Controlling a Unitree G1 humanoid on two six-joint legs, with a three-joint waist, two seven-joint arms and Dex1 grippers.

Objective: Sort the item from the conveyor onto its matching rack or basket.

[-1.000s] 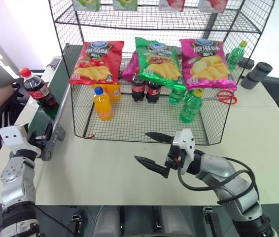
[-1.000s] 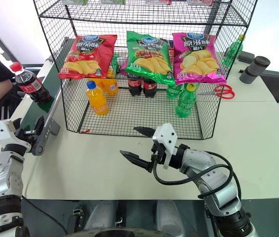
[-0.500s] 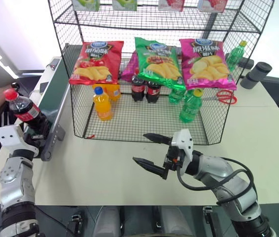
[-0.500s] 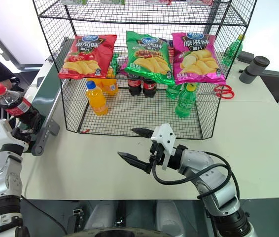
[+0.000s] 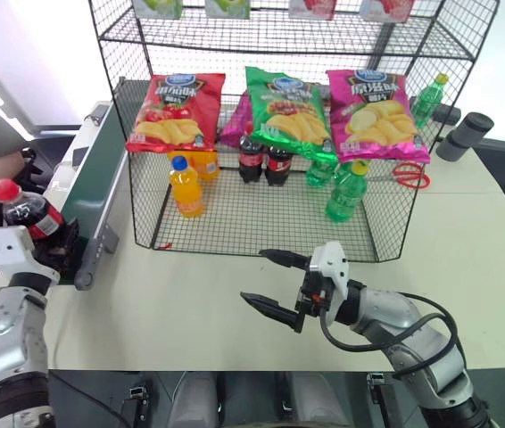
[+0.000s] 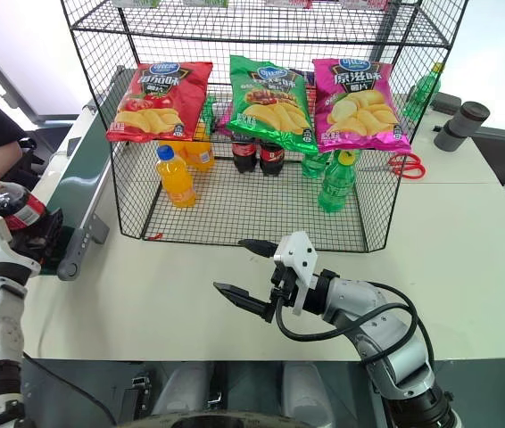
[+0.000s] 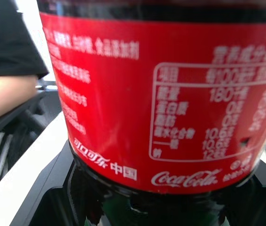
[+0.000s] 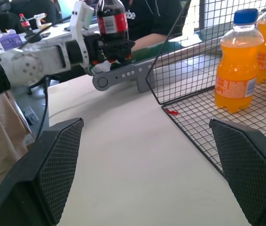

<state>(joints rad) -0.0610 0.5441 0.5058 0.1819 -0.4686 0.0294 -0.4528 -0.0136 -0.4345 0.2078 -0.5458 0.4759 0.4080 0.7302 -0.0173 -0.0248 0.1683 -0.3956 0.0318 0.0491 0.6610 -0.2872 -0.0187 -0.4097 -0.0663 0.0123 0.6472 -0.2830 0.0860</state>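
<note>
White tabletop: left gripper (image 5: 56, 254) clamps upright red-capped cola bottle (image 5: 31, 217); black wire-mesh basket (image 5: 261, 234) lies rightward; right gripper (image 5: 272, 283) gapes wide.

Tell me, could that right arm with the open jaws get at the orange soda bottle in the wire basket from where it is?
Probably yes. The right gripper hangs open over bare table before the basket, whose front is open; the orange soda bottle stands near that front, with nothing between. It could reach straight in.

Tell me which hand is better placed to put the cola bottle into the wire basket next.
Left, probably. The left hand is already shut on the cola bottle beside the conveyor. The right hand hangs open and empty over the table before the basket.
</note>
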